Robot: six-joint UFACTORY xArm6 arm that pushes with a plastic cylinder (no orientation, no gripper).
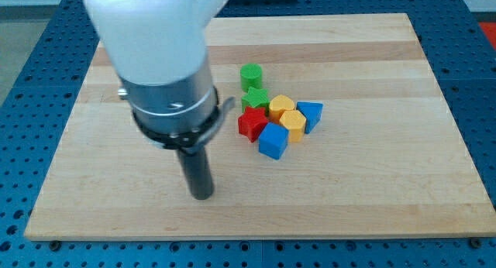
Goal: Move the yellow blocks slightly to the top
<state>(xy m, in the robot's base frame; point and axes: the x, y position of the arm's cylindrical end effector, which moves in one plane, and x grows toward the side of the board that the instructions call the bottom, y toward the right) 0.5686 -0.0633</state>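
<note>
Two yellow blocks sit in a tight cluster right of the board's middle: one yellow block at the upper side and a second yellow block just below and right of it, touching. My tip rests on the board to the lower left of the cluster, well apart from every block. A red star-shaped block and a blue cube lie between my tip and the yellow blocks.
A green cylinder and a green star-shaped block stand above the cluster. A blue triangular block touches the yellow blocks on the right. The wooden board lies on a blue perforated table.
</note>
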